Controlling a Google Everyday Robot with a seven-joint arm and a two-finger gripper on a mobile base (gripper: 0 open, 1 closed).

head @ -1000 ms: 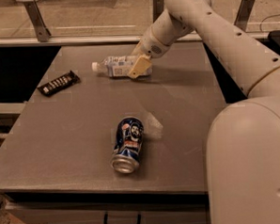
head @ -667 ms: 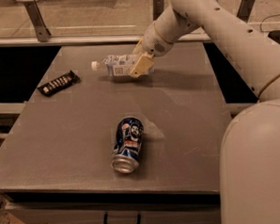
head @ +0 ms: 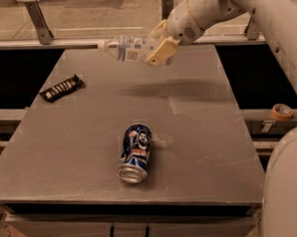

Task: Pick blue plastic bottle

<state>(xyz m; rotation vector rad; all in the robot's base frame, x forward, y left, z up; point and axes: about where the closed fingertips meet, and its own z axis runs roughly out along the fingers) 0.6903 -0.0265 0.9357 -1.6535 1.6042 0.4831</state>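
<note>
The blue plastic bottle (head: 128,48) is a clear bottle with a white cap and pale printed label. It hangs sideways in the air above the far part of the grey table (head: 90,143), cap pointing left. My gripper (head: 159,42) is shut on the bottle's right end, its tan fingers (head: 161,51) on either side of it. The white arm comes in from the upper right. The bottle's shadow lies on the table below.
A dark blue drink can (head: 135,152) with a face print lies on its side near the table's middle front. A black snack bar wrapper (head: 62,88) lies flat at the left. A tape roll (head: 281,111) sits off the table at right.
The gripper has lifted the bottle off the table surface and raised it up toward the far edge. The can and wrapper have not moved.
</note>
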